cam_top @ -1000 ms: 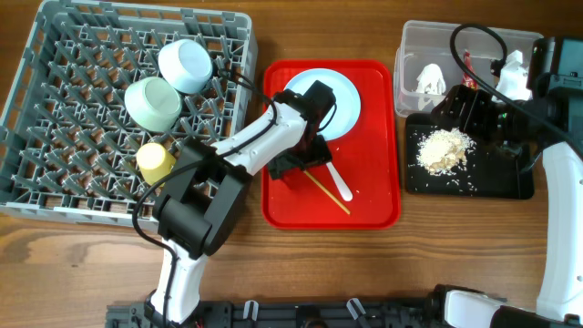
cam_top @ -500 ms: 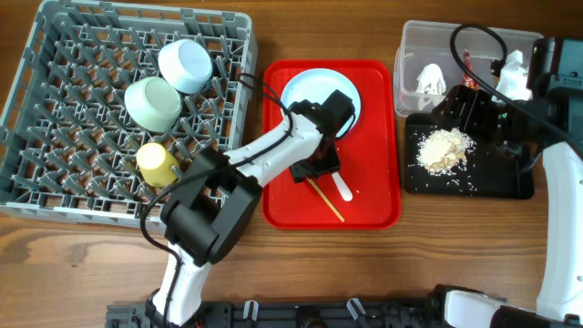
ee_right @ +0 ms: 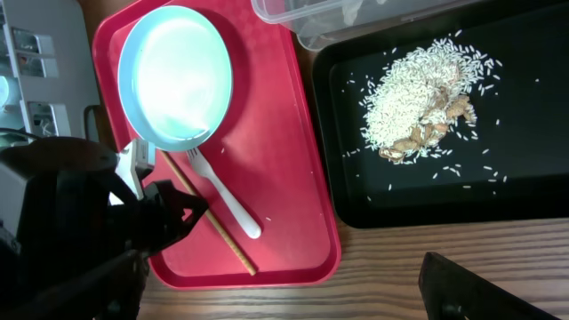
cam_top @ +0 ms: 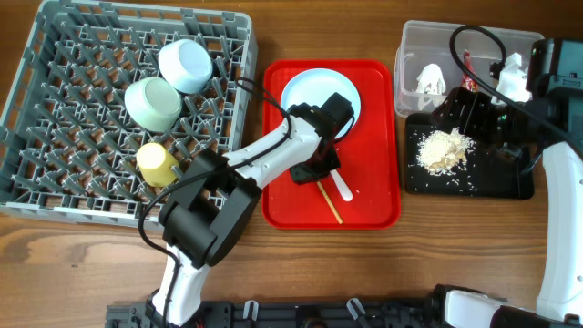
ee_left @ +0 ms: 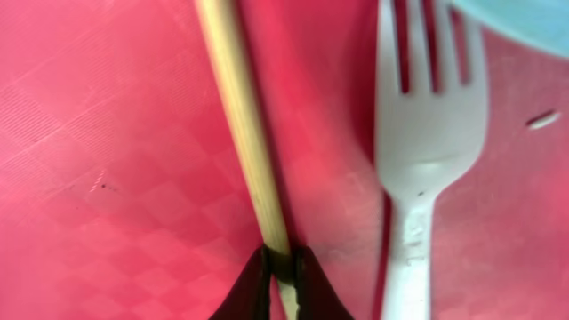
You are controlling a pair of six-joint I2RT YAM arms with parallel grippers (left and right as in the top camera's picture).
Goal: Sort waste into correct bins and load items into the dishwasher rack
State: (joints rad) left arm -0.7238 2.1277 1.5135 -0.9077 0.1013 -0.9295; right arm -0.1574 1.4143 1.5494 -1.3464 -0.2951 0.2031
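Note:
My left gripper (cam_top: 316, 175) is down on the red tray (cam_top: 375, 187), shut on the middle of a thin wooden chopstick (ee_left: 238, 124). The stick's lower end (cam_top: 332, 206) lies on the tray. A white plastic fork (ee_left: 425, 142) lies just right of it, its tines under the rim of the pale blue plate (cam_top: 319, 94). My right gripper (cam_top: 465, 111) hangs open and holds nothing above the black tray (cam_top: 515, 182), where rice crumbs (cam_top: 443, 148) are heaped. In the dishwasher rack (cam_top: 55, 137) are a green bowl (cam_top: 152, 102), a blue bowl (cam_top: 185, 66) and a yellow cup (cam_top: 155, 161).
A clear tub (cam_top: 414, 41) at the back right holds a crumpled white tissue (cam_top: 429, 79). The right arm's cable loops over the tub. Bare wooden table (cam_top: 428, 246) runs along the front, between the red tray and the black tray.
My left gripper slid right across the red tray to the chopstick and went from open to shut on it. The stick's angle shifted slightly. The right arm stayed still.

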